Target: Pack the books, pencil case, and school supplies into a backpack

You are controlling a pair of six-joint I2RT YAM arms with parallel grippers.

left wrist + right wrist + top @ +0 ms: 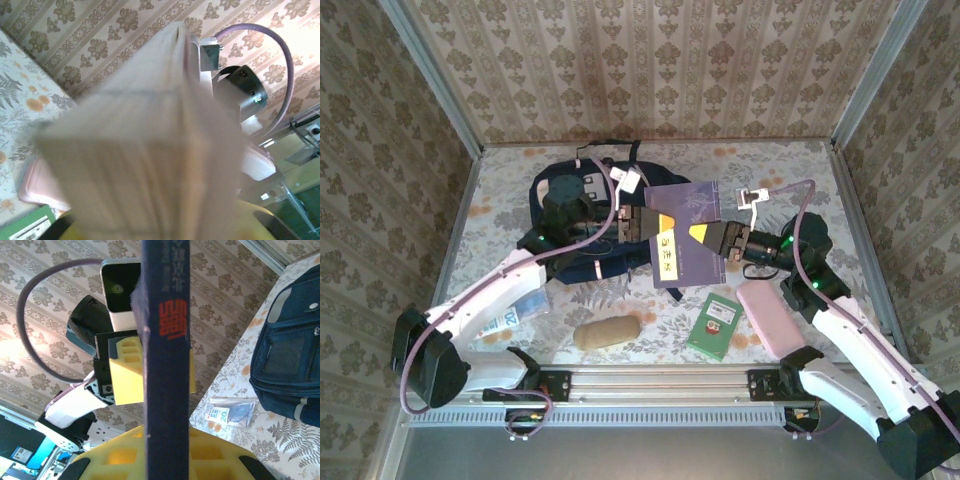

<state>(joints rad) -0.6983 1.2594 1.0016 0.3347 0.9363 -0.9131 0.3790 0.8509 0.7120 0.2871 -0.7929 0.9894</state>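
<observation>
Dark navy book (688,215) hung above the table (800,190) just beside the backpack (290,355), left gripper (642,226) clamped on one edge, right gripper (712,238) clamped on the opposite edge.

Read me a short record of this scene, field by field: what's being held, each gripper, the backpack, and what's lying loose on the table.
held item: navy book, lifted between the two arms
left gripper: shut on the navy book's left edge
right gripper: shut on its right edge
backpack: lying on the table at the far left-centre, under the left arm
loose near the front: beige pouch, green book, pink case
near the backpack: blue-and-white packet
inside the backpack: cannot tell
</observation>
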